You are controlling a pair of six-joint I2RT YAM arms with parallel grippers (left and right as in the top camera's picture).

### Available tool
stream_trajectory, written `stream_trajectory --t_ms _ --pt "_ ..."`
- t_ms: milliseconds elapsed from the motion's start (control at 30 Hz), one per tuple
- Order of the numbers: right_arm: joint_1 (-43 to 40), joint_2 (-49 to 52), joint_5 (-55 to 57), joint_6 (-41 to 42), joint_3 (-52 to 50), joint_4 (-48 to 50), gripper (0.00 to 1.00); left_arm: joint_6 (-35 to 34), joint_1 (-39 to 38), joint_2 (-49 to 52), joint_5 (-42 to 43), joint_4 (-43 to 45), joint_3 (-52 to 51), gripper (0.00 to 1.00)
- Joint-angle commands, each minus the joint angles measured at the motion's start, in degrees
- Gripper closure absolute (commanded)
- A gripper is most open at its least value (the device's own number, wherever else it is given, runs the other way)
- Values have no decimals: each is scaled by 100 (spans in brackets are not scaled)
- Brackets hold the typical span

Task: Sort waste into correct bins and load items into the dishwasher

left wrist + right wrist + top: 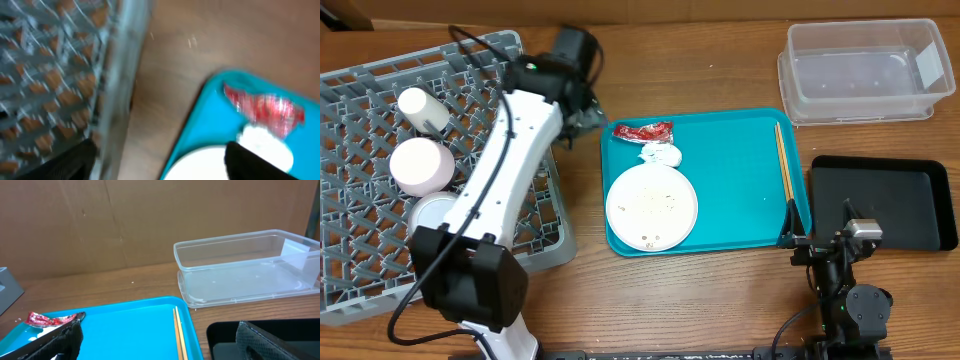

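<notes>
The grey dish rack (360, 270) at the left holds a white cup (420, 108), a small white bowl (420, 165) and another white bowl (432, 213) partly hidden by my left arm. My left gripper (587, 117) (160, 167) is open and empty over the gap between rack and teal tray. On the tray lie the red wrapper (643, 131) (265, 110) (50, 318), the white tissue (660, 155) (267, 147), the white plate (651, 207) (200, 167) with crumbs, and the chopsticks (784, 160) (178, 332). My right gripper (818, 226) (162, 347) is open at the tray's right edge.
The flat teal tray (740, 200) (125, 327) lies mid-table. The clear tub (865, 70) (245, 265) stands at the back right and the black tray (890, 200) (222, 337) in front of it. Bare wood shows between the rack (55, 75) and the teal tray.
</notes>
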Motion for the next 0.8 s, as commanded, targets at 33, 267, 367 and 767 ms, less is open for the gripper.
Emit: stream_trajectory --t_ms 33,267,367,767 --pt "-17 -48 -11 24 -59 37 0 -581 494 251 -334 302 125 21" --pt "-15 -48 -11 24 -59 37 0 -662 903 782 -245 505 125 30" --pt "-17 -48 -11 22 -59 37 0 -660 946 1141 -72 669 125 32" --pt "-17 -48 -11 22 -59 37 0 61 946 1967 205 957 125 96"
